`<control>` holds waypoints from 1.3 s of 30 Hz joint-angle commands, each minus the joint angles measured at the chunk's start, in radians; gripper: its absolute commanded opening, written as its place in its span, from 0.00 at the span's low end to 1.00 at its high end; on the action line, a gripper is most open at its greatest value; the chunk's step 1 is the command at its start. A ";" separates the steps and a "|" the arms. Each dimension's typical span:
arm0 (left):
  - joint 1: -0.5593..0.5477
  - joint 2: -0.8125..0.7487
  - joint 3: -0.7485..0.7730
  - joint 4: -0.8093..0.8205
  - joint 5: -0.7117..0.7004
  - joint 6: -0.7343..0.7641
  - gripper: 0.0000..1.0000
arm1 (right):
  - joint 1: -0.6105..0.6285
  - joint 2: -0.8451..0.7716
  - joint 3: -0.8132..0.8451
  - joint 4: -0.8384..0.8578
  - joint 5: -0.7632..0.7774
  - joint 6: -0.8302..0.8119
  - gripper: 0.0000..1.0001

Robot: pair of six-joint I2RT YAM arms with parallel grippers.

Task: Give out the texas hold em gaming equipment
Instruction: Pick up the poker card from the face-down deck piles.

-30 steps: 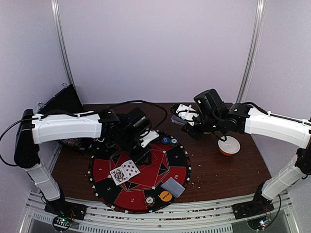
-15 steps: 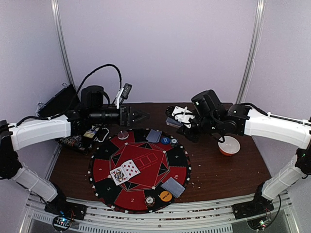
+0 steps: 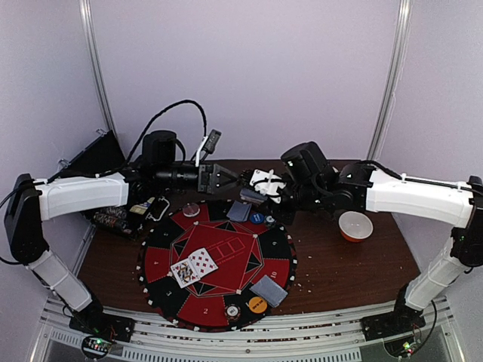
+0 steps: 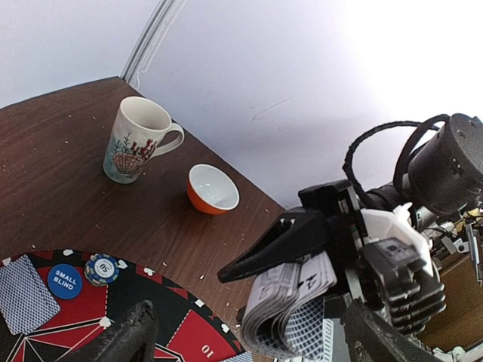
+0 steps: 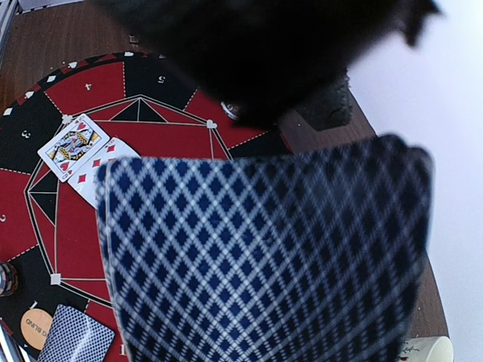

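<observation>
near the middle of the desk's (image 3: pixel 339 264) far edge the right pincer (image 3: pixel 258 188) clamps the deck of cards (image 4: pixel 290 305); the left pincer (image 3: pixel 229 179), spread wide, faces it closely. likely dealing: next, left should pinch one card only.

Pale lilac walls (image 3: pixel 249 75), evenly lit, enclose a dark wooden table (image 3: pixel 339 271). Metal posts (image 3: pixel 96 68) rise at 11 and 1 o'clock, and rails (image 3: pixel 302 332) run at 6.

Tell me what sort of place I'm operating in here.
Probably a robot test booth staged for poker: plain pale walls, a wooden table, a round red-and-black poker mat and a card deck.
</observation>
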 commanded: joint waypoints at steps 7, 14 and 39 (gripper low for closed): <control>-0.036 0.053 0.101 -0.200 -0.070 0.187 0.73 | 0.026 0.041 0.062 0.024 -0.028 -0.004 0.30; -0.039 0.041 0.120 -0.280 -0.150 0.260 0.52 | 0.027 0.040 0.060 0.026 -0.024 -0.004 0.30; -0.033 -0.063 0.112 -0.369 -0.165 0.318 0.00 | 0.016 0.014 0.021 0.003 0.037 0.000 0.29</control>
